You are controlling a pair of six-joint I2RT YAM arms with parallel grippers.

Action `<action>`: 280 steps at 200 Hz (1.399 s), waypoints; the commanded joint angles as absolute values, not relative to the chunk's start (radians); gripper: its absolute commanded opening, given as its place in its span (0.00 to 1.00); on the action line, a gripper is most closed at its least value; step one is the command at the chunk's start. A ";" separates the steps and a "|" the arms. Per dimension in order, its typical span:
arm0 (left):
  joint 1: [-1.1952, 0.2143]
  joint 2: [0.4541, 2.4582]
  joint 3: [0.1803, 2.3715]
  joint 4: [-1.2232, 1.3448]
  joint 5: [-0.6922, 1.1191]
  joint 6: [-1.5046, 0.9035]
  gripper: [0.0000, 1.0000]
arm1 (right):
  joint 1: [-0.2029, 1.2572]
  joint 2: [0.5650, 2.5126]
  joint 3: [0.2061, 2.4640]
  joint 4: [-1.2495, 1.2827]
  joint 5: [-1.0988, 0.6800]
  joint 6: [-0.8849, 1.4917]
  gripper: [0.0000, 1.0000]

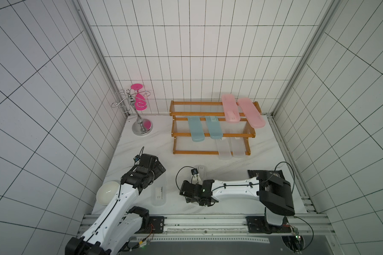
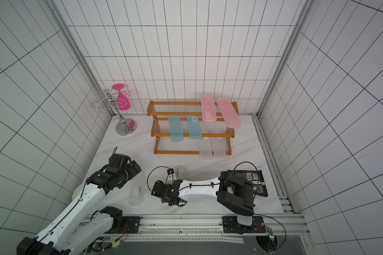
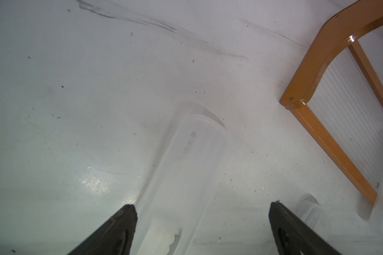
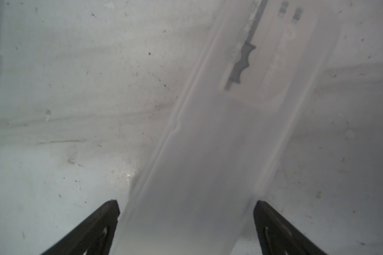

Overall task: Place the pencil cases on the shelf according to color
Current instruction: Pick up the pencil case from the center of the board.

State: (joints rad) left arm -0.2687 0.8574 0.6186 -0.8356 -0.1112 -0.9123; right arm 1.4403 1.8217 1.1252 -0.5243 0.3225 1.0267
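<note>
Frosted pencil case [image 4: 208, 154] lies flat on the table [image 4: 53, 88] between the right gripper's [image 4: 186, 202] spread jaws (left gripper [image 3: 202, 205], also spread, hangs over a second case [image 3: 186, 165]). Centre, lower, and pinch its long edges squarely before lifting.

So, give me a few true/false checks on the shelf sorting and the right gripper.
1. Both pink cases sit on the shelf's top tier. True.
2. The blue cases sit on the bottom tier. False: they are on the middle tier.
3. Two clear cases lie on the table. True.
4. The right gripper is shut. False: it is open, straddling one of them.
</note>
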 commanded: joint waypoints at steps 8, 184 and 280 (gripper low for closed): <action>-0.306 0.842 0.609 -0.869 -0.142 -0.915 0.98 | 1.442 1.777 1.044 -0.606 0.336 1.112 0.99; -0.339 0.795 0.602 -0.896 -0.171 -0.935 0.98 | 1.498 1.711 0.922 -0.532 0.275 1.321 0.99; -0.339 0.764 0.626 -0.907 -0.189 -0.946 0.98 | 1.583 1.666 1.062 -0.852 0.493 1.363 0.60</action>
